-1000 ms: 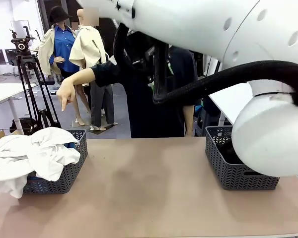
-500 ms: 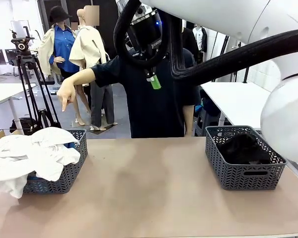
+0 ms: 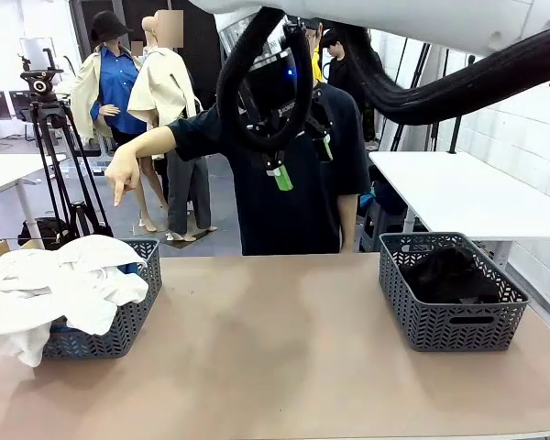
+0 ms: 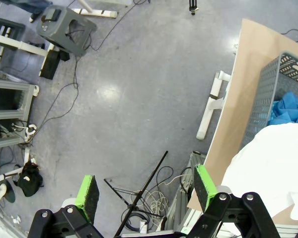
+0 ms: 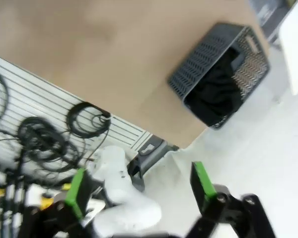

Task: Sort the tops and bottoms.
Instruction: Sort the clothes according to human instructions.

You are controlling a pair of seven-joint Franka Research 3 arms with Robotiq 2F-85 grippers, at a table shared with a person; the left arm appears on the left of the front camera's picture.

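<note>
On the tan surface (image 3: 275, 357), the tops (image 3: 55, 289) spill from the left grey basket (image 3: 119, 325); the black bottoms (image 3: 449, 275) fill the right basket (image 3: 449, 316). Both jaws stand released, grasping nothing: left gripper (image 4: 146, 191), right gripper (image 5: 139, 186). Beyond, a person's hand (image 3: 122, 176) points down at the left basket.

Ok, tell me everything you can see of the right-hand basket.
The basket is dark grey plastic mesh, rectangular, with a handle slot in its near wall. It stands upright on the table at the robot's right, near the edge. A crumpled black garment lies inside, staying below the rim. Nothing else touches it; no gripper or hand is near it.
</note>
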